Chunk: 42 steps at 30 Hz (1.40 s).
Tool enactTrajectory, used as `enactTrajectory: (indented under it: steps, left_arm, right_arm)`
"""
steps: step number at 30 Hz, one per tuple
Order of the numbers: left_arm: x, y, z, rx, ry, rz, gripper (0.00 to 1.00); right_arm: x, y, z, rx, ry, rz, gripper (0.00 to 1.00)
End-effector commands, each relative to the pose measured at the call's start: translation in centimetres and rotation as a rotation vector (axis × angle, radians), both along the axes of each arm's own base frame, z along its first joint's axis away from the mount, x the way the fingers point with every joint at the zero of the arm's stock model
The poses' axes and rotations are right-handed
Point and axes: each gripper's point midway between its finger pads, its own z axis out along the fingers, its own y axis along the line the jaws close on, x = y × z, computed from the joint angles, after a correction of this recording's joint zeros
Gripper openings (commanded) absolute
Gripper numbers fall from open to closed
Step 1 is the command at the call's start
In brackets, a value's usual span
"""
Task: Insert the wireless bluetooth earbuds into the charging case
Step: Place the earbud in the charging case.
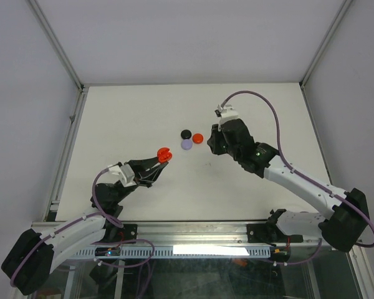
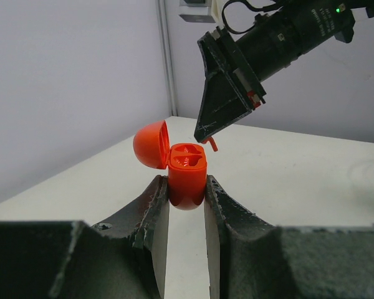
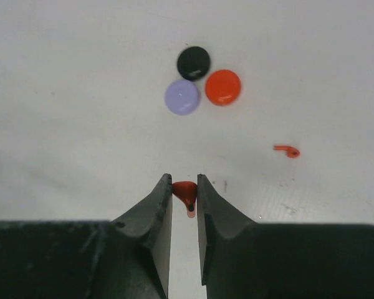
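Nearest the arm bases, the left gripper (image 1: 157, 161) reaches out over the white table (image 1: 124, 118) with its fingers (image 2: 151, 205) clamped on the lower half of a red charging case (image 2: 187, 177). The case is held upright, its domed lid (image 2: 151, 144) hinged open and tipped back to the left, and the two moulded wells in its top face are exposed. In the left wrist view the right gripper's dark, wedge-shaped fingers come down from the upper right, their tip close above the right edge of the open case, with a small red earbud (image 2: 211, 144) showing at that tip. Farther out, the right gripper (image 3: 185, 190) has its fingers pressed together on that same red earbud, which sits pinched between the pads with its short stem pointing down. On the table beyond, a second red earbud (image 3: 287, 150) lies by itself, to the right in the right wrist view. Farther still sits a tight cluster of three round discs: a lavender disc (image 3: 182, 96), a red disc (image 3: 223, 86) and a black disc (image 3: 194, 62), each just beside or touching the others, the black one farthest in the right wrist view.
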Motion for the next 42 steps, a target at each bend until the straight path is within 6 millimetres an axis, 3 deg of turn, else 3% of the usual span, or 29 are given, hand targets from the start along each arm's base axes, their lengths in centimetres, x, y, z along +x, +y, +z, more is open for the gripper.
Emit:
enactTrajectory:
  steps: [1, 10, 22, 29, 42]
  left_arm:
    - [-1.2, 0.5, -3.1, 0.053, -0.034, 0.001, 0.02]
    - [-1.1, 0.0, -3.9, 0.105, -0.041, -0.011, 0.03]
    - [-1.0, -0.5, -4.5, 0.131, -0.012, -0.036, 0.03]
    - [-1.3, -0.7, -4.5, 0.129, -0.011, -0.056, 0.02]
    - [-1.7, -1.0, -4.2, 0.117, -0.005, -0.088, 0.03]
  right_arm:
    - [-0.5, 3.0, 5.5, 0.159, -0.174, 0.049, 0.17]
    - [-4.8, 6.9, 9.9, 0.301, -0.314, 0.254, 0.16]
    - [-9.9, 11.6, 13.2, 0.437, -0.468, 0.460, 0.15]
    - [-11.1, 13.6, 13.2, 0.450, -0.504, 0.502, 0.15]
    - [-10.5, 15.0, 11.5, 0.421, -0.523, 0.488, 0.15]
